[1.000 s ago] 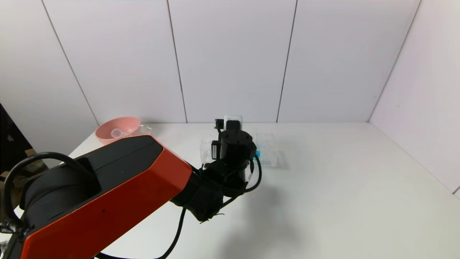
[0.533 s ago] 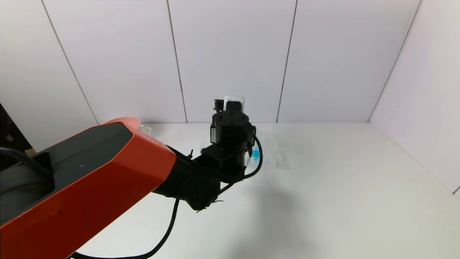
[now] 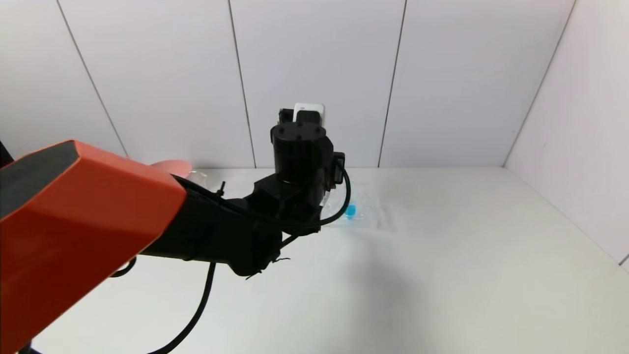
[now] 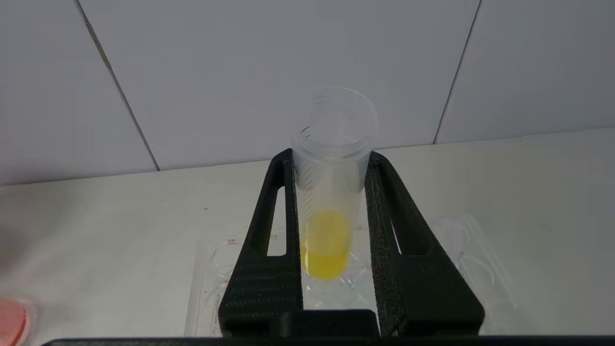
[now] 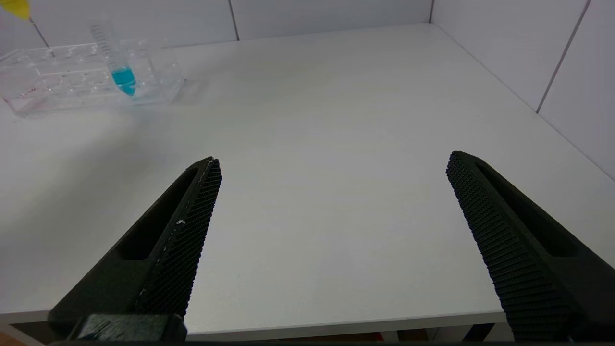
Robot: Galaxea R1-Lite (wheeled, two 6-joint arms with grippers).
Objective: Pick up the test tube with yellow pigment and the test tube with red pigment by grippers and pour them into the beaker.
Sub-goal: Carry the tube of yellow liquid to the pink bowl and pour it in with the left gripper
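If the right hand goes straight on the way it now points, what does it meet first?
Probably nothing: the open right hand points across bare white table. The clear plastic tube rack stands off to one side, apparently outside that line.

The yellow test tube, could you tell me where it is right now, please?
The yellow test tube is clamped upright in the left gripper, lifted above the clear rack near the table's back wall.

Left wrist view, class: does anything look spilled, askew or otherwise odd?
Nothing stands out. The left claw is shut on the yellow tube, which is upright with its liquid at the bottom. No spill shows on the table.
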